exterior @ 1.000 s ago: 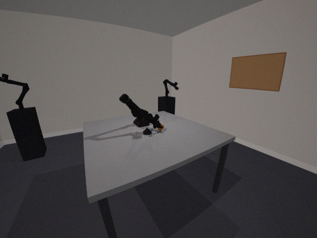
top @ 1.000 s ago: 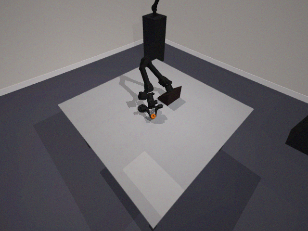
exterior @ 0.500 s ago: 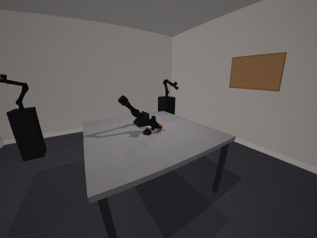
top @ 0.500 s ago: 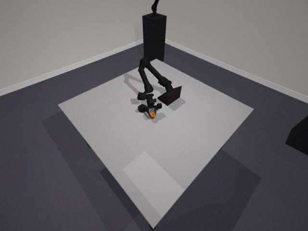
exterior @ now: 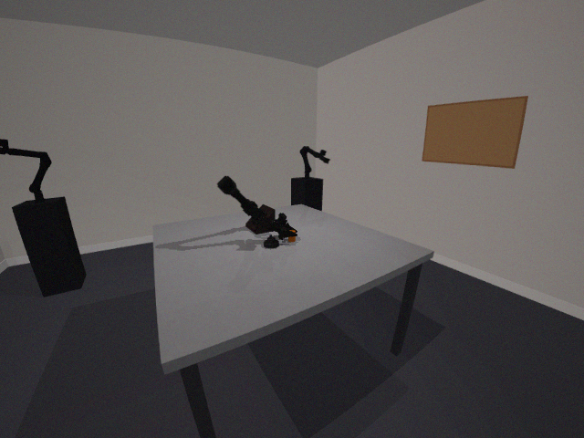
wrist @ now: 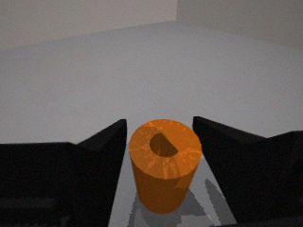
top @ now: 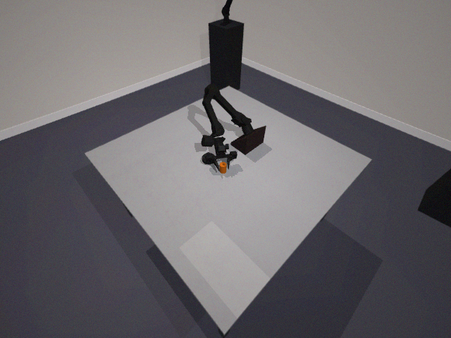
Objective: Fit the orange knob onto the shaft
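Observation:
The orange knob (top: pixel 223 167) (exterior: pixel 292 238) (wrist: pixel 165 189) stands upright on the light table (top: pixel 291 189) (exterior: pixel 226 301). Its hole faces up, and a straight flat side of the hole shows at the upper right in the wrist view. My gripper (top: pixel 223 169) (exterior: pixel 293 233) (wrist: pixel 160 123) is open, with one finger on each side of the knob and a narrow gap at both sides. The dark round pedestal (top: pixel 204 158) (exterior: pixel 271 244) stands close beside the gripper, to its left in the top and exterior views, with its short shaft (exterior: pixel 270 237) pointing up. The shaft's flat side cannot be seen.
The arm's dark reddish-brown base plate (top: pixel 253 139) (exterior: pixel 256 226) stands tilted on the table behind the gripper. Black pillars (top: pixel 225 54) (exterior: pixel 49 245) carrying other arms stand off the table. A cork board (exterior: pixel 474 131) hangs on the wall.

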Controlling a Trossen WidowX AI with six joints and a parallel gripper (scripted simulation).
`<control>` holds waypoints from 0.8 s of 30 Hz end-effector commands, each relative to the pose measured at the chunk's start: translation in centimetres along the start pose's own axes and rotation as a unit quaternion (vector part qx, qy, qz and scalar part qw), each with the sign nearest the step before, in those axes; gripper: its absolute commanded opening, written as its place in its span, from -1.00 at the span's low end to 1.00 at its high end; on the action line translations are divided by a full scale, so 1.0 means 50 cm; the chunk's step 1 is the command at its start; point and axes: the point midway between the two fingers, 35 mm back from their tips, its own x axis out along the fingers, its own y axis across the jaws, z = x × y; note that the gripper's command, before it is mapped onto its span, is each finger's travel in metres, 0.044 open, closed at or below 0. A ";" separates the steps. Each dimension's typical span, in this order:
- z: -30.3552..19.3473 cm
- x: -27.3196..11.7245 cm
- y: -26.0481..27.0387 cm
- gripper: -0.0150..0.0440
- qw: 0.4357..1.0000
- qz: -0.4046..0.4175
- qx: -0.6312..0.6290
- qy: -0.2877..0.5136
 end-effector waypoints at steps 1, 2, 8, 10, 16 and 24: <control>0.000 0.000 0.000 0.39 1.000 0.000 0.000 -0.001; 0.000 0.000 0.000 0.39 1.000 0.000 0.000 -0.001; 0.000 0.000 0.000 0.39 1.000 0.000 0.000 -0.001; 0.000 0.000 0.000 0.39 1.000 0.000 0.000 -0.001; 0.000 0.000 0.000 0.39 1.000 0.000 0.000 -0.001; 0.000 0.000 0.000 1.00 1.000 0.000 0.000 -0.001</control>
